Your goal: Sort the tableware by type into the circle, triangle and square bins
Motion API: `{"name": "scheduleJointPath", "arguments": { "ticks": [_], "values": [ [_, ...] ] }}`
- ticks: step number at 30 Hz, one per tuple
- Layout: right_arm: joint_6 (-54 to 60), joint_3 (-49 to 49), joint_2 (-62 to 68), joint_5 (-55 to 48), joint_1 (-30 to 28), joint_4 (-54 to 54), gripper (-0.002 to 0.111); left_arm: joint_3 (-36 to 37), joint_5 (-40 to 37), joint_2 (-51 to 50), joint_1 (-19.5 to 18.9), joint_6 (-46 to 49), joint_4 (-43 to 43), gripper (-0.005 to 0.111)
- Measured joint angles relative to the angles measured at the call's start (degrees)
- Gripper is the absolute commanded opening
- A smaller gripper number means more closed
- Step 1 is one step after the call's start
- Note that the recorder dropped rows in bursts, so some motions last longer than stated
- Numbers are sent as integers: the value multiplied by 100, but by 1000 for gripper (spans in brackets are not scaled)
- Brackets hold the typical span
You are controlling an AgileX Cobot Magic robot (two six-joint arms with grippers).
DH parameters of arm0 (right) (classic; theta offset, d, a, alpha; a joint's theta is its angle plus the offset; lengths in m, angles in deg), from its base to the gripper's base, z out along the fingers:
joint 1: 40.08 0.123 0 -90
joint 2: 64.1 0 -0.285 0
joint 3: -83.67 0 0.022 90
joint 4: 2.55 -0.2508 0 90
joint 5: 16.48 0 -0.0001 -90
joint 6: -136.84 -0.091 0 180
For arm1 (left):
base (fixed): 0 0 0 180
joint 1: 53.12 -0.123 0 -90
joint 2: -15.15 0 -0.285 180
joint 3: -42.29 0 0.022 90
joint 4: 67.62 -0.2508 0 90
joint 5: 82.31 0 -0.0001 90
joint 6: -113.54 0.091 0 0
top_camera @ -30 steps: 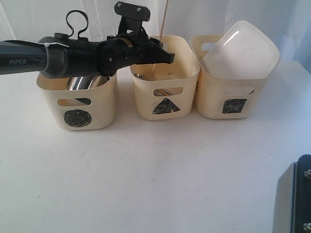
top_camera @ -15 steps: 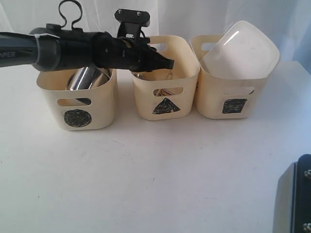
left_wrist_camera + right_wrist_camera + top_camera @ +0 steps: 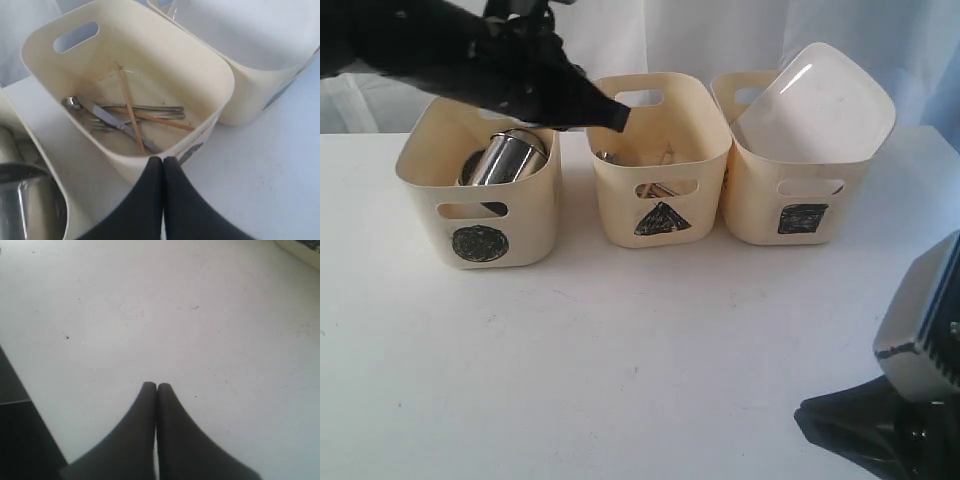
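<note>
Since no loose tableware shows on the table [image 3: 620,350] in these views, the sorting looks close to done, and any further move turns on what lies in the bins. Farthest left, the circle bin [image 3: 425,190] holds the steel mugs [image 3: 510,160], tipped at a slant. Above the gap to its right hangs the left gripper [image 3: 617,119], jaws clenched on nothing. The triangle bin [image 3: 620,210] lies just ahead of and below those tips. Inside it, the chopsticks [image 3: 129,105] cross. One slants from the near wall toward the far wall and the other lies flat on the floor, among a knife [image 3: 112,119] and spoon [image 3: 72,103]. This arm is much the nearer, though the bin's rim crowds any reach. Next comes the square bin [image 3: 755,215], with the white square plate [image 3: 820,105] leaning out over its rim. Far right, the right gripper [image 3: 807,415] sits pressed shut and empty over open table, well apart from the bins.
</note>
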Motion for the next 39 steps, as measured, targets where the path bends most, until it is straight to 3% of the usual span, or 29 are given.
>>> {"name": "scheduleJointPath", "arguments": {
  "ticks": [11, 17, 25, 39],
  "values": [
    [-60, 0, -14, 325, 0, 0, 0, 3592, 847, 3229, 0, -45, 0, 0],
    [-94, -81, -14, 827, 0, 127, 0, 4914, 903, 4981, 0, -196, 0, 0],
    [-94, -116, -14, 1166, 0, 187, 0, 5428, 551, 6239, 0, -221, 0, 0],
    [-94, -116, -129, 1155, -64, 280, 0, 5427, 551, 6317, 0, -221, 0, 0]
  ]
}}
